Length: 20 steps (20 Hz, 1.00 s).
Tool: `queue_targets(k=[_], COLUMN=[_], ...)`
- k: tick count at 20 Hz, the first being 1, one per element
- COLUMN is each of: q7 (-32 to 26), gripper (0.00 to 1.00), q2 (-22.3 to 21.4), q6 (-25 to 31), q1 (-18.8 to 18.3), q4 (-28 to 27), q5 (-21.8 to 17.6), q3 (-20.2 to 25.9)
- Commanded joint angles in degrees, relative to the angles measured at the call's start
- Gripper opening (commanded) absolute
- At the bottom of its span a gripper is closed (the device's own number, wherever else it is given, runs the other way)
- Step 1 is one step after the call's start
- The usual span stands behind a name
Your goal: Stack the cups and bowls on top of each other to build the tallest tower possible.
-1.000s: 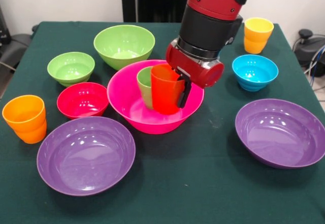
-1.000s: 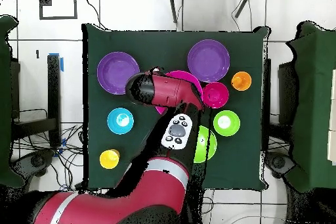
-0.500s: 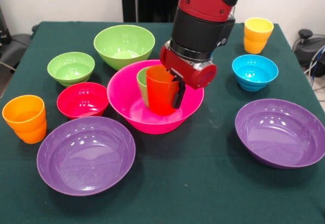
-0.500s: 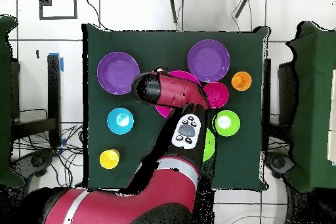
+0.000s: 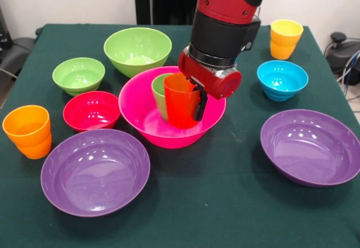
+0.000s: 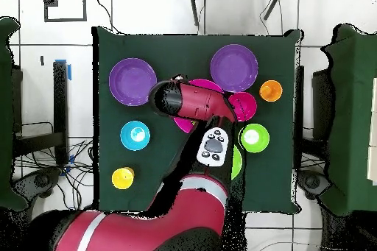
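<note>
Cups and bowls, left to right in the front view: orange cup (image 5: 26, 131) upright near the table's left edge; small light-green bowl (image 5: 79, 75), red bowl (image 5: 91, 110) and one purple bowl (image 5: 95, 171) inward of it; medium light-green bowl (image 5: 138, 49) farther back. Red and purple bowls touching or nearly so, the others apart; all untouched.

Centre: hot-pink bowl (image 5: 146, 118), base of the tower, with the green cup (image 5: 159, 93) standing upright inside, mouth up. Just to its right, touching or nearly so, the red-orange cup (image 5: 181, 99), also inside the pink bowl, long axis close to vertical, mouth up. Gripper (image 5: 194, 104) closed on the right side of that cup's wall, one black finger (image 5: 200, 106) outside it, the other hidden, presumably inside. Cannot tell whether the cup's foot rests on the bowl floor or hangs just above.

Deciding relation: green cup immediately left of the held cup and level with it, not below. Nesting judged to need a lift clear of the green rim, then a short shift left.

Right: blue bowl (image 5: 282, 79), yellow-orange cup (image 5: 286, 38) and second purple bowl (image 5: 312, 147), well apart from the arm.

Against a second ago: held cup hardly moved; everything else unmoved.
</note>
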Motion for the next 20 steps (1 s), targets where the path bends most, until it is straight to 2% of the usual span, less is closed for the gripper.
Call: queue_targets(k=[1,16,20], q7=[-0.77,-0.66,0.27], gripper=[0.0,0.0,0.0], q2=[0.49,0.51,1.79], q6=[4.69,5.03,3.79], q1=[1.53,1.42,2.02], q4=[1.88,2.16,2.16], q5=[-2.9,-2.42,-2.68], q3=[6.52,6.9,5.97])
